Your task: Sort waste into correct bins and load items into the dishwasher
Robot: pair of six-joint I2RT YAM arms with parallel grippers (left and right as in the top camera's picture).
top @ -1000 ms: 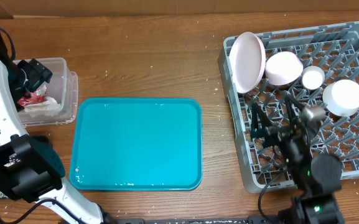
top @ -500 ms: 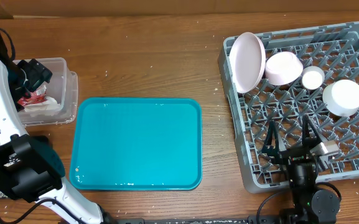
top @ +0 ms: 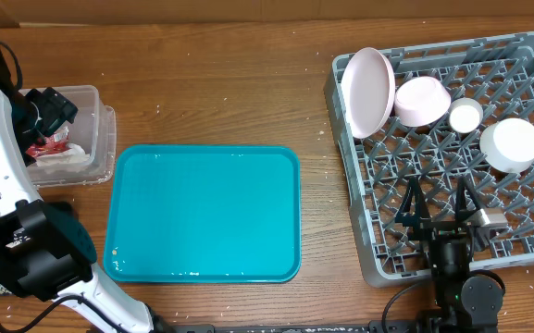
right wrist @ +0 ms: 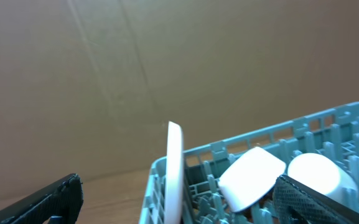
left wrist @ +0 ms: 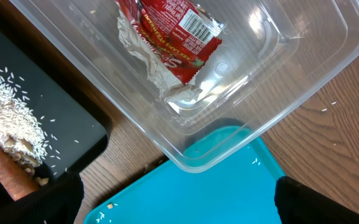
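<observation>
Dish rack (top: 370, 264): the big grey one, at 3 o'clock on the table.
Teal tray (top: 202, 213): in the middle, with nothing on it.
Clear tub (top: 100, 120): at 9 o'clock. The napkin (left wrist: 148, 56) and red packet (left wrist: 173, 37) lie inside.
Black tray (left wrist: 61, 118): just beside the tub. It has the rice (left wrist: 8, 118) and carrot stick (left wrist: 2, 168).
Pink plate (top: 368, 91): stands on its edge at the rack's 11 o'clock corner.
White bowl (top: 511, 144), pink bowl (top: 421, 100), tiny cup (top: 465, 116): in the rack, from 12 to 2 o'clock.
Chopsticks: I can't spot them; they may be hidden low in the rack.
Right gripper (top: 438, 190): at the rack's 6 o'clock edge, fingers spread wide, holding nothing.
Left gripper (left wrist: 179, 199): above the tub, spread wide, holding nothing too.
Step now: it looks like the sorting is nearly done.
Do it well: lift the right gripper straight up so it misses the pegs and does not bump the bowls.
</observation>
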